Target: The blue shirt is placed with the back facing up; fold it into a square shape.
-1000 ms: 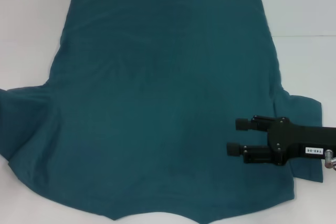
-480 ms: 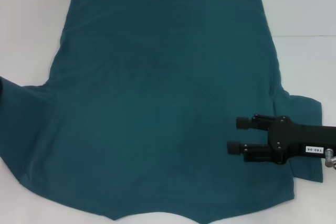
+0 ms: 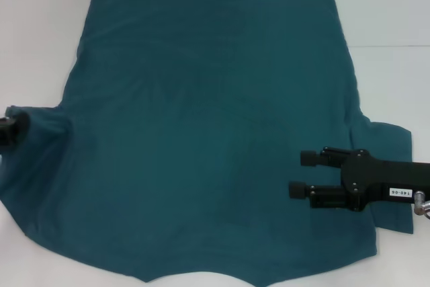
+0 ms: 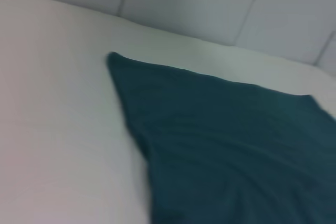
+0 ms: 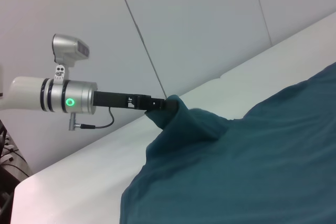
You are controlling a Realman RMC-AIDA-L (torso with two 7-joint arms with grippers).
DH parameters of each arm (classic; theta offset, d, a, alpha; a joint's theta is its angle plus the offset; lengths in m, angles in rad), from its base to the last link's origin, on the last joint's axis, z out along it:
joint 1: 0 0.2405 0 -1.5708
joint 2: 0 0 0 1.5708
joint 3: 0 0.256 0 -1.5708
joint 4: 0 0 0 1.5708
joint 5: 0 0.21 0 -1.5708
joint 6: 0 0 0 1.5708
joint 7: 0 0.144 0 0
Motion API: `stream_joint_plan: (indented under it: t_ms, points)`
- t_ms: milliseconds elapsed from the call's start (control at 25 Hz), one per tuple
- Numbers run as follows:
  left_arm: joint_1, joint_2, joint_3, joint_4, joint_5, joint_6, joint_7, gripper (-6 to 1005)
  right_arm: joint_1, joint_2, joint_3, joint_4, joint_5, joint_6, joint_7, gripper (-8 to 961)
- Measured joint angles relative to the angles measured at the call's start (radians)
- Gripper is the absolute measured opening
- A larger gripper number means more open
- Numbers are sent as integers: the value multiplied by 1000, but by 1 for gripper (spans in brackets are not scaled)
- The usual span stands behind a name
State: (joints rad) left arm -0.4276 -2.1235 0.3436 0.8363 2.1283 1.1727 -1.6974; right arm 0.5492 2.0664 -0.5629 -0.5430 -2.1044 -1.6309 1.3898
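Shirt position: the blue shirt spread flat, plain side up, across most of the white table; hem at the far edge, collar end nearest the robot.

Left sleeve: the left sleeve was already held up off the table a second ago; now gathered and pulled up into a peak at the left edge of the head view.

Left gripper: the left gripper just entering the head view, dark tip against the sleeve cloth; in the right wrist view, fingers clamped on a raised fold of sleeve, cloth draping down from them.

Right gripper: the right gripper hovering over the right side of the shirt near the right sleeve, in the same place as a second ago; fingers apart, nothing between them.

Meaning for the task: first fold apparently begun, with the sleeve lifted off the table and ready to be carried inward over the body.

Remaining: right sleeve untouched, no fold laid down yet, square shape far off.
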Motion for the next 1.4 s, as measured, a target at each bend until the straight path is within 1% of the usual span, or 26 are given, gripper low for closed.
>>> stream_joint_plan:
  t_ms: [240,360,520,680,800,960,1120,1160,1400]
  points:
    - [-3,-1,0,4,-8,103,-37,2,2,0,0,0,0,0,0,891]
    - [-14,-12,5,3,-6,121,-45,2,0,0,-3,0,0,1,-2,890]
    - [-33,-31,39,2,-11,121,-51,3,-1,1,-2,0,-1,1,-4,890]
    - [-56,-37,71,-25,-12,113,-52,2,0,2,-3,0,-3,0,-6,890]
    - [-68,-37,93,-52,-12,109,-51,42,0,4,-4,1,-5,0,-8,890]
    - [-73,-40,101,-67,-21,114,-49,96,-4,4,-6,2,-5,0,-8,889]
    - [-74,-41,102,-92,-54,126,-50,161,-9,4,-4,3,-4,-1,-8,889]
    - [-74,-39,102,-121,-99,153,-49,178,-9,4,-4,3,-3,-2,-8,889]
    - [-77,-40,102,-144,-140,192,-46,282,-9,4,-1,3,-3,-4,-7,888]
